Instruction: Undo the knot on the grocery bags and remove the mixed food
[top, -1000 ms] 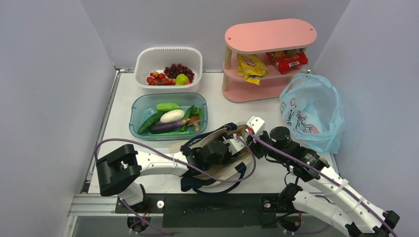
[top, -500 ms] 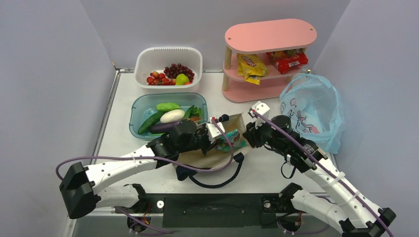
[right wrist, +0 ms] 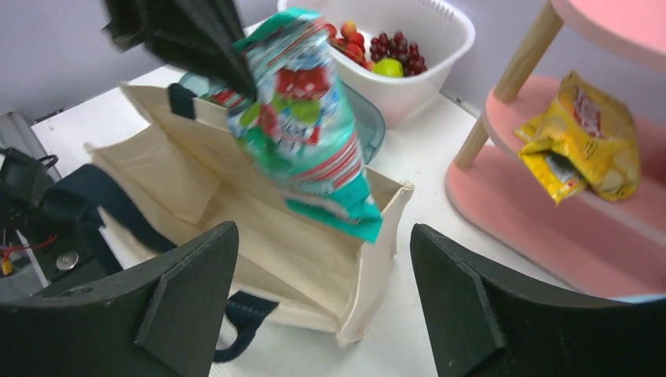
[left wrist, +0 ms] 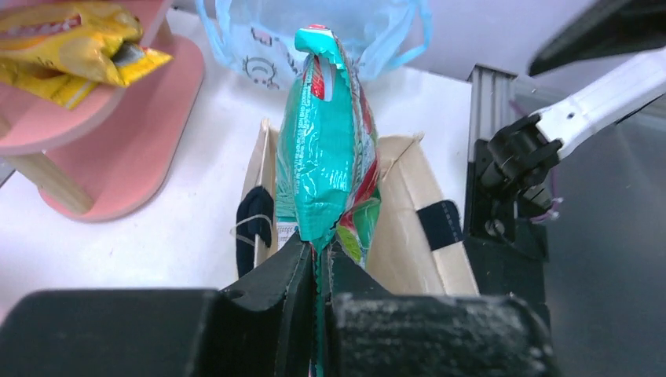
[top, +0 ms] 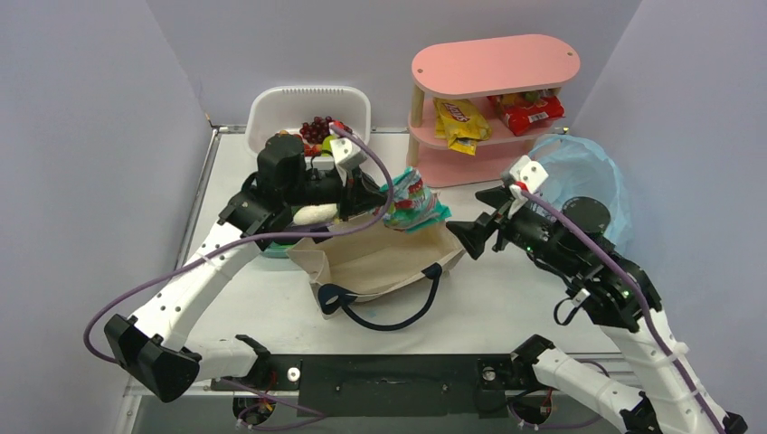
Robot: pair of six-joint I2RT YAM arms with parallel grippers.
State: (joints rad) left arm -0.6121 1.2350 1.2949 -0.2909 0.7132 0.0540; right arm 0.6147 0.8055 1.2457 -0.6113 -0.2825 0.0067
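My left gripper is shut on the crimped end of a teal snack packet, holding it in the air above the open beige canvas tote. In the left wrist view the packet stands straight up out of the closed gripper. My right gripper hangs open just right of the tote, holding nothing. Its wrist view shows the packet over the tote's mouth. The light blue plastic bag slumps open at the right; no knot shows.
A pink shelf at the back holds a yellow packet and a red packet. The white basket of fruit stands back left, the teal tub mostly hidden behind my left arm. Navy tote handles trail forward.
My left gripper shut on the teal packet inside the tote and lifted it up and back. My right gripper opened, let go of the tote's rim and rose almost straight up.
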